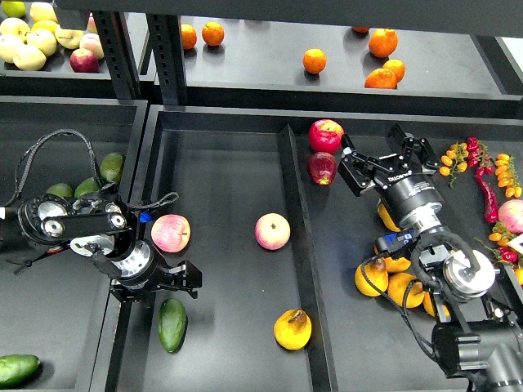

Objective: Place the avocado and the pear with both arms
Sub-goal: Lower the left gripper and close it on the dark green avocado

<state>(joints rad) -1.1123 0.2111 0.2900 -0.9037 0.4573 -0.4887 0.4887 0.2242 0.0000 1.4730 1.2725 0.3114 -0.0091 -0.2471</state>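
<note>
The dark green avocado [172, 324] lies on the black middle tray [221, 171], near its front left corner. My left gripper [155, 286] hangs just above and behind it, fingers spread, open and empty. The golden pear [292, 329], with a brown patch by its stem, lies in the same tray at the front right, beside the divider [296, 220]. My right gripper [376, 151] is open and empty over the right tray, far behind the pear and next to two red apples [325, 135].
Two pink apples [171, 233] [272, 231] lie in the middle tray. Yellow-orange fruit [372, 279] sits under my right arm. Chillies and small tomatoes [490, 175] lie far right. More avocados [112, 167] fill the left bin. Oranges [314, 60] sit on the back shelf.
</note>
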